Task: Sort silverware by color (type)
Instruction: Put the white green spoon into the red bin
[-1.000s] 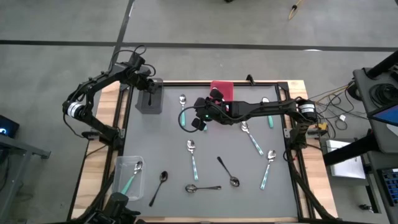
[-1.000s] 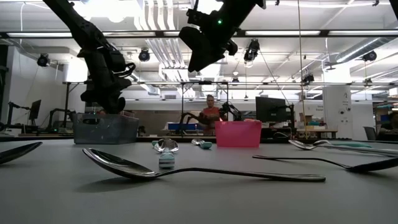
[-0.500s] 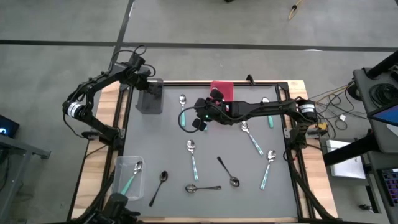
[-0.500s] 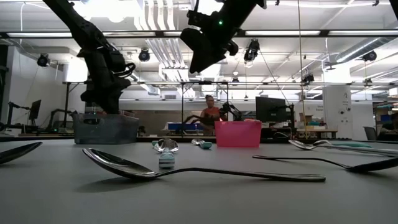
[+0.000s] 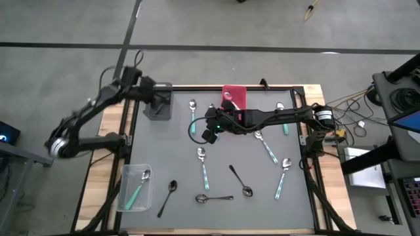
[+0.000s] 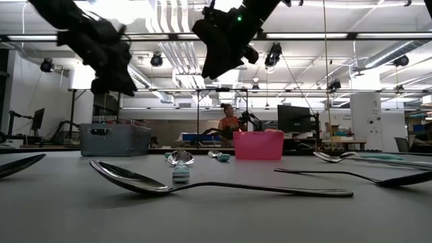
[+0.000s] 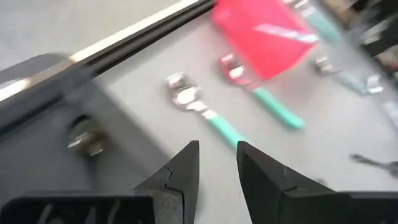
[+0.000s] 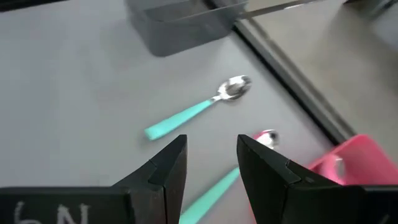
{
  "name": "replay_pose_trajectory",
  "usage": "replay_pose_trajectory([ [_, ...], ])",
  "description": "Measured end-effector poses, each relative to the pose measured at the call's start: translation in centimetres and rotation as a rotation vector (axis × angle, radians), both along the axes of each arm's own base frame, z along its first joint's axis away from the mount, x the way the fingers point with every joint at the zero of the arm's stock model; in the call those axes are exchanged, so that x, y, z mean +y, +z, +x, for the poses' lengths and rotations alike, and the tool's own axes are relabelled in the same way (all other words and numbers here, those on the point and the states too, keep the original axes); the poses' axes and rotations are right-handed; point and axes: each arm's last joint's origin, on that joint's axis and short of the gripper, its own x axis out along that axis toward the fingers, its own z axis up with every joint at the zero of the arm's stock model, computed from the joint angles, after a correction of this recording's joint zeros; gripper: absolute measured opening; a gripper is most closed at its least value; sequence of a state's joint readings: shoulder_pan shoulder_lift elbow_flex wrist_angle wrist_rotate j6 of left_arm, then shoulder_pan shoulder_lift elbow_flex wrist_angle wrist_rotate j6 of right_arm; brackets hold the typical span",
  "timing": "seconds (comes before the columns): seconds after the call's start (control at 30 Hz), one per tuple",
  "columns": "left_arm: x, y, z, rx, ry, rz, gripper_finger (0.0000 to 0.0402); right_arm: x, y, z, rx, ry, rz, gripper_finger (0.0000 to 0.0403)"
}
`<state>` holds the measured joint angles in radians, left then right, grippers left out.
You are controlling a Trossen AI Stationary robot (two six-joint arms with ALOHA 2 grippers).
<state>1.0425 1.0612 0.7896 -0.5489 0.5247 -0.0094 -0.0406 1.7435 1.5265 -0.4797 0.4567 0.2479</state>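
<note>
Silverware lies scattered on the grey mat: teal-handled spoons (image 5: 203,165), (image 5: 282,176), (image 5: 268,147) and dark spoons (image 5: 168,194), (image 5: 214,197), (image 5: 240,181). One teal spoon (image 5: 192,108) lies near the grey bin (image 5: 157,105); another (image 7: 264,96) lies beside the red bin (image 5: 234,95). My left gripper (image 7: 217,165) hangs open and holds nothing, above the grey bin's middle. My right gripper (image 8: 211,155) is open and holds nothing, hovering over the mat's middle (image 5: 209,131), just right of the teal spoon (image 8: 199,109).
A clear bin (image 5: 134,188) at the near left holds a teal spoon. Another teal spoon (image 5: 284,122) lies by the right rail. A black frame (image 5: 216,86) edges the mat. In the low view a dark spoon (image 6: 216,183) lies closest; a person (image 6: 229,121) sits far behind.
My left gripper has risen from just over the grey bin and is still above it. My right gripper stays over the middle of the mat. No spoon on the mat has moved.
</note>
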Motion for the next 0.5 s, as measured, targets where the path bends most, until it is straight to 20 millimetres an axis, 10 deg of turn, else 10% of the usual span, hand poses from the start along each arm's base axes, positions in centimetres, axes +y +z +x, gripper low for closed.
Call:
replay_pose_trajectory([
  [0.5,-10.6,-3.6,-0.4,-0.339,-0.139,0.214,0.0089,1.5,-0.4,0.1,-0.060,0.025,0.275,0.0132],
])
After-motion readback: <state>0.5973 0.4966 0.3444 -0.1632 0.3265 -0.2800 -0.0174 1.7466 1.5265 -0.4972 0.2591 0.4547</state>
